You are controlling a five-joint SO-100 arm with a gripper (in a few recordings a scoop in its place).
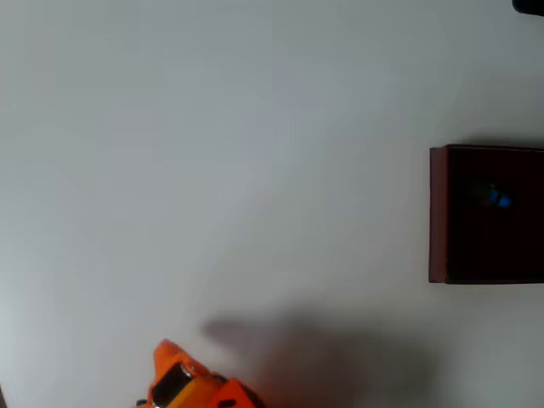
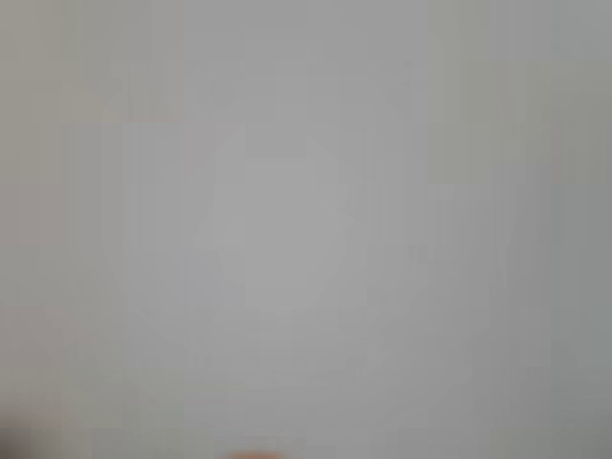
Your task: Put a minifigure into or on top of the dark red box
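minifigure (image 1: 500, 200) inside dark red box (image 1: 439, 212), orientation unclear

table (image 1: 212, 153): plain pale grey-white, no pattern; a soft darker grey shadow lies on it near the bottom edge of the overhead view
table in the wrist view (image 2: 306, 229): the same even light grey, blurred, with no marks
dark red box (image 1: 438, 212): walls dark red, maroon; the inside is near-black
minifigure (image 1: 501, 201): a small bright blue spot against the black inside of the box; the colours of its other parts are too small to tell
arm (image 1: 195, 387): bright orange, with one small yellowish-grey part and little black details
top right corner of the overhead view: a small black shape, not clear what it is
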